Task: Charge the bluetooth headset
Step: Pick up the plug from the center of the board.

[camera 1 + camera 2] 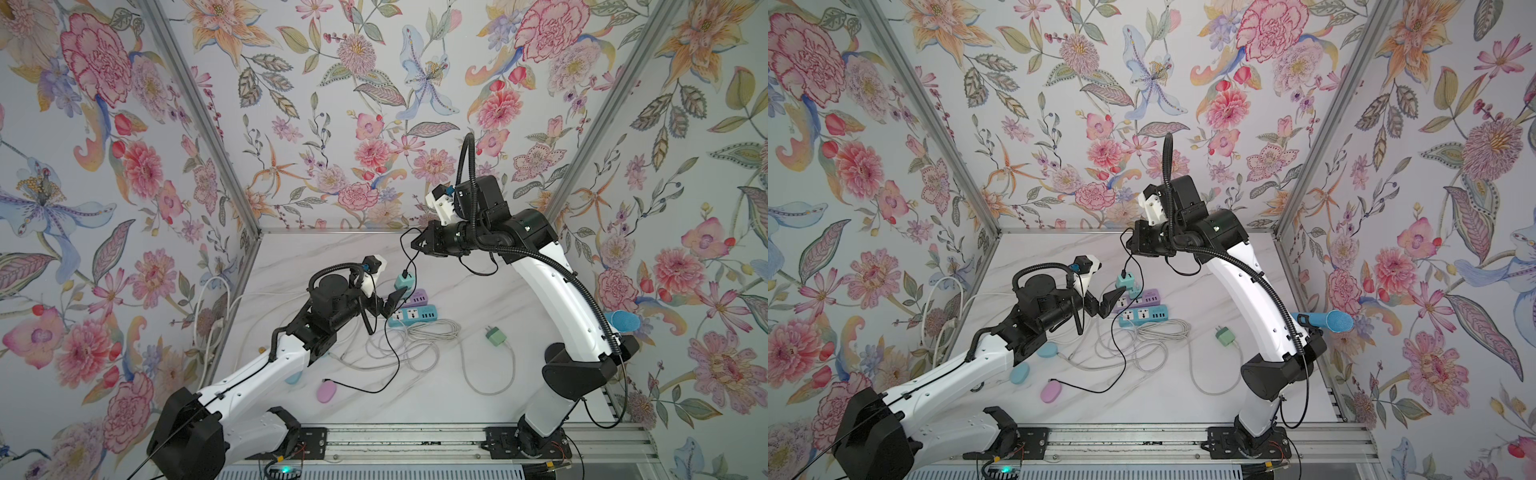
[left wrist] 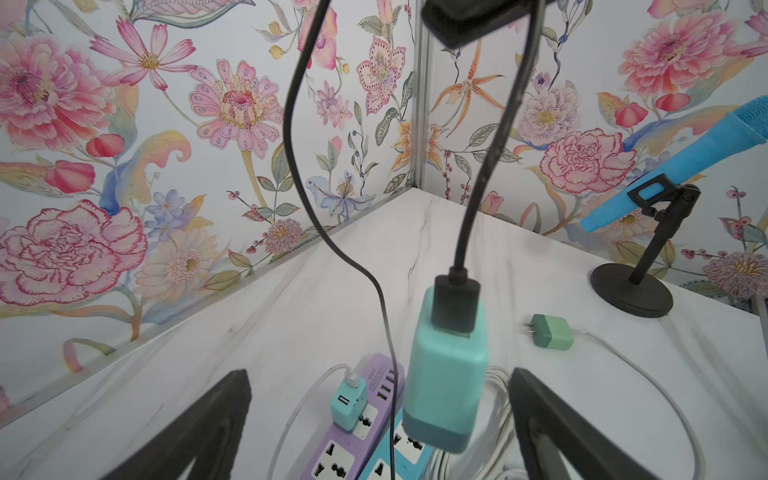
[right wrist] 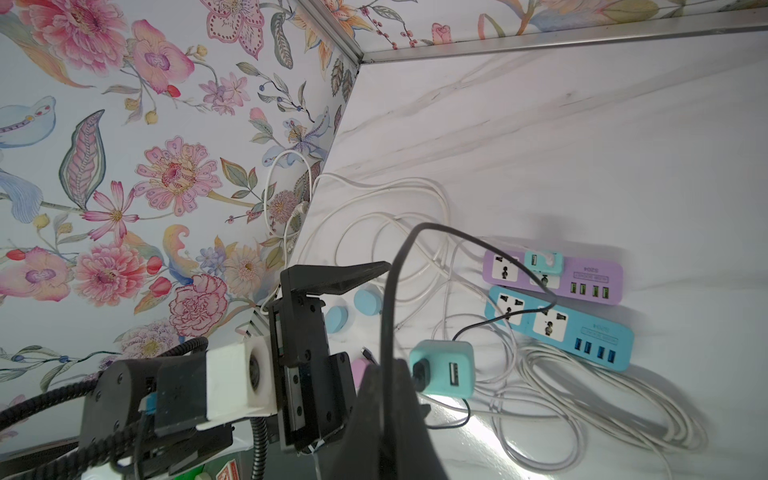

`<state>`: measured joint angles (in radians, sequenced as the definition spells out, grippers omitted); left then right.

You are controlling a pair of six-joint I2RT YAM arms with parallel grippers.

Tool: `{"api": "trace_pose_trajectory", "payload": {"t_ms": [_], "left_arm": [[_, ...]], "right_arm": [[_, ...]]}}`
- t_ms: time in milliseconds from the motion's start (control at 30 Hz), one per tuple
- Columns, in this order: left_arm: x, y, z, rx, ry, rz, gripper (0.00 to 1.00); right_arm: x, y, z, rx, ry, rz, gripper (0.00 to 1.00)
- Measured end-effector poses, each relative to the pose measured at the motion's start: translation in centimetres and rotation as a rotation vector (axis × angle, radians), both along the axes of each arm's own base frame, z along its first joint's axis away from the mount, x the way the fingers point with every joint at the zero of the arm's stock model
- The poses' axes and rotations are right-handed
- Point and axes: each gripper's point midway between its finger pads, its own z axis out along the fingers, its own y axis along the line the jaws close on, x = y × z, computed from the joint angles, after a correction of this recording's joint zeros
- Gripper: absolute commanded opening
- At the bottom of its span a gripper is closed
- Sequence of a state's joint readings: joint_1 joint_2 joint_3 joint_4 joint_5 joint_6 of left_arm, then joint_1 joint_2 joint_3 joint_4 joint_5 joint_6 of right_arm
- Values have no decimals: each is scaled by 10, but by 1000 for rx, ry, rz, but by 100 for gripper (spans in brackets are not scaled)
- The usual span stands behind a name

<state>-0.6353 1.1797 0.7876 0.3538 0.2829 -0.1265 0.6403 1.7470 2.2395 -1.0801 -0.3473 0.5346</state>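
**Teal charger (image 1: 402,282) hanging in the air, not in a socket yet**

By my read this is maybe halfway, tops. Up top the right gripper (image 1: 415,244) is clenched on the black cable (image 2: 288,137). The charger dangles off that cable by its plug, over the purple strip (image 1: 417,297) and the blue strip (image 1: 419,312), touching neither as far as I can tell. Meanwhile the left gripper (image 1: 1105,303) is spread wide, one finger on each side of the charger, grabbing nothing. Looks like it's lining up to take the block.

Done: the cable is seated in the charger's port.

Left to do: charger into a socket, loose cable end into the headset.

The pink headset case (image 1: 327,392) lies on the table (image 1: 457,282) at about 7 o'clock from the strips, well apart from both grippers. The cable's free tip rests just beside it at its 12 o'clock, not connected. Pink is my guess because of that. Two blue cases (image 1: 1019,374) sit near it too, between its 10 and 12 o'clock.
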Motion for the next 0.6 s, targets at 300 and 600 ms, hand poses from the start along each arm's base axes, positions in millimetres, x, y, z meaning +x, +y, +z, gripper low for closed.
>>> {"api": "trace_pose_trajectory", "payload": {"t_ms": [300, 600], "left_arm": [[-8, -12, 17, -55, -60, -83, 83], [-18, -26, 8, -88, -25, -159, 82]], "right_arm": [[-4, 4, 1, 13, 17, 8, 0], [-10, 10, 4, 23, 19, 22, 0]]}}
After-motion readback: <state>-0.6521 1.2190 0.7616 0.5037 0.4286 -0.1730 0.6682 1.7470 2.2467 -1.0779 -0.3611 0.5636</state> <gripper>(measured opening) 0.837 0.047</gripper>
